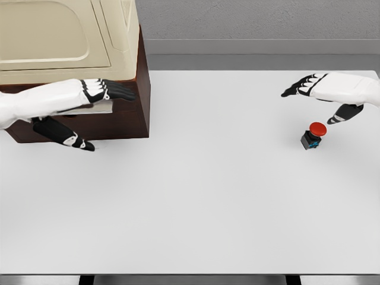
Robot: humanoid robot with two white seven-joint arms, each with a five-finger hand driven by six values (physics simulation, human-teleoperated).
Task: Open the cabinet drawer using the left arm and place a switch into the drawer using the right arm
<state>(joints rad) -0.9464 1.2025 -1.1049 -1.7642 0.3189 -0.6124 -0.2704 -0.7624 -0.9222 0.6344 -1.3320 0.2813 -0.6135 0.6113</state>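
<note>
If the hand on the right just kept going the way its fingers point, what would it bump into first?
Probably nothing nearby: the right hand points left over the bare table, with the cabinet far across. The switch sits below it, off that line.

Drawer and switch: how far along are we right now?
Nothing looks finished. The left hand is at the front of the cabinet, fingers extended at the drawer; whether it is pulled out at all is unclear. The right hand hovers open above the red-topped switch, which sits ungrasped on the table. Opening, pickup and placement remain.
</note>
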